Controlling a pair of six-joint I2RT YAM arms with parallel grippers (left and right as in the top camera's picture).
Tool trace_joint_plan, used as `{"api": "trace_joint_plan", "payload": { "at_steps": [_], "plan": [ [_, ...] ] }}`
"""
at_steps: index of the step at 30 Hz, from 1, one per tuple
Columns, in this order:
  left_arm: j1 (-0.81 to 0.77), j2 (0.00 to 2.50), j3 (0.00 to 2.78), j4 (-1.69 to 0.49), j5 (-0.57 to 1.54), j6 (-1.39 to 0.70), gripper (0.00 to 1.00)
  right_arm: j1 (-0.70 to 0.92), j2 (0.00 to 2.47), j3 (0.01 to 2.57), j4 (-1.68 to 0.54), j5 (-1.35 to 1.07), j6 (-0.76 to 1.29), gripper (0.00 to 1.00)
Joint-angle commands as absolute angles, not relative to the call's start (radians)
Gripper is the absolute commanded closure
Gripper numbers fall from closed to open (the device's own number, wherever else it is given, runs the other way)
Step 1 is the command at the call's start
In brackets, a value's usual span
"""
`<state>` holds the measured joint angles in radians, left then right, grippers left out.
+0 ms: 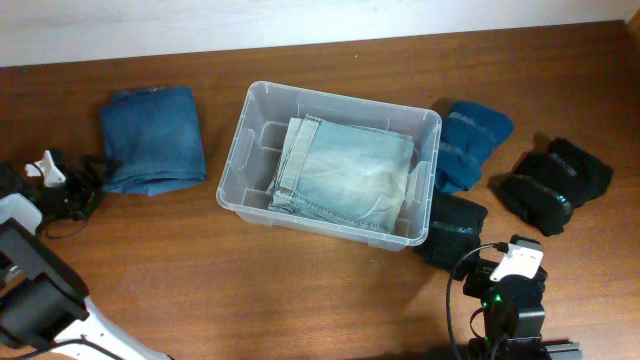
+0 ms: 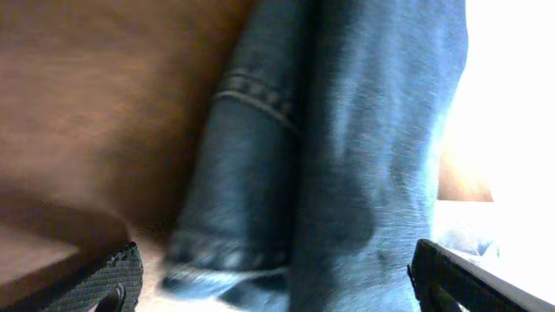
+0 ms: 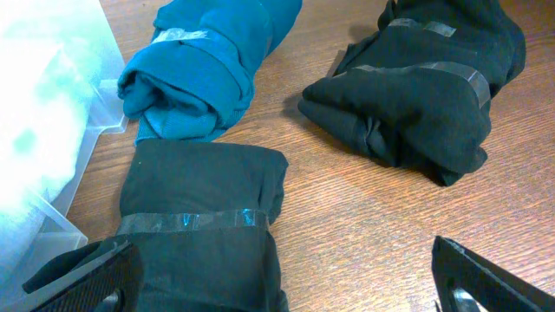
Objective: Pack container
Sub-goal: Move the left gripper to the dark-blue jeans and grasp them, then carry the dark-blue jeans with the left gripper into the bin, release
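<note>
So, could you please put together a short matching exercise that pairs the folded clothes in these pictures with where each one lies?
Things:
1. light-wash jeans
2. dark blue jeans
3. teal bundle

Places:
A. on the table, left of the container
B. inside the container
C. on the table, by the container's right end

Pairs: 1-B; 2-A; 3-C
</note>
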<state>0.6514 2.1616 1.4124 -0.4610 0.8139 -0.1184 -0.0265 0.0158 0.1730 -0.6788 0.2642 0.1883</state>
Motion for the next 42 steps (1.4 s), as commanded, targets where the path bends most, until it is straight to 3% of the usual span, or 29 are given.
{"api": "trace_joint_plan", "payload": {
  "at_steps": [1, 9, 13, 16, 17, 18, 24, 33, 42],
  "plan": [
    [0.624, 2.227, 1.411, -0.459, 0.831, -0.071, 0.01, -0.034, 0.005, 0.165, -0.677, 0.266, 0.199, 0.02],
    [0.611, 2.230, 1.411, -0.457, 0.831, -0.002, 0.30, -0.034, 0.005, 0.165, -0.677, 0.266, 0.199, 0.02],
    [0.611, 2.230, 1.411, -0.473, 0.872, 0.052, 0.70, -0.034, 0.005, 0.165, -0.677, 0.266, 0.199, 0.02],
    [0.615, 2.225, 1.412, -0.485, 0.909, 0.058, 0.80, -0.034, 0.005, 0.165, -0.677, 0.266, 0.199, 0.02],
    [0.617, 2.219, 1.413, -0.493, 0.922, 0.058, 0.93, -0.034, 0.005, 0.165, -0.677, 0.266, 0.199, 0.01],
    [0.621, 2.210, 1.416, -0.501, 0.933, 0.058, 1.00, -0.034, 0.005, 0.165, -0.677, 0.266, 0.199, 0.02],
    [0.642, 2.055, 1.467, -0.582, 1.047, 0.057, 1.00, -0.034, 0.005, 0.165, -0.677, 0.266, 0.199, 0.02],
    [0.625, 1.610, 1.520, -0.664, 1.190, -0.041, 1.00, -0.034, 0.005, 0.165, -0.677, 0.266, 0.199, 0.02],
    [0.414, 1.328, 1.520, -0.675, 1.148, -0.136, 1.00, -0.034, 0.005, 0.165, -0.677, 0.266, 0.199, 0.02]
  ]
}}
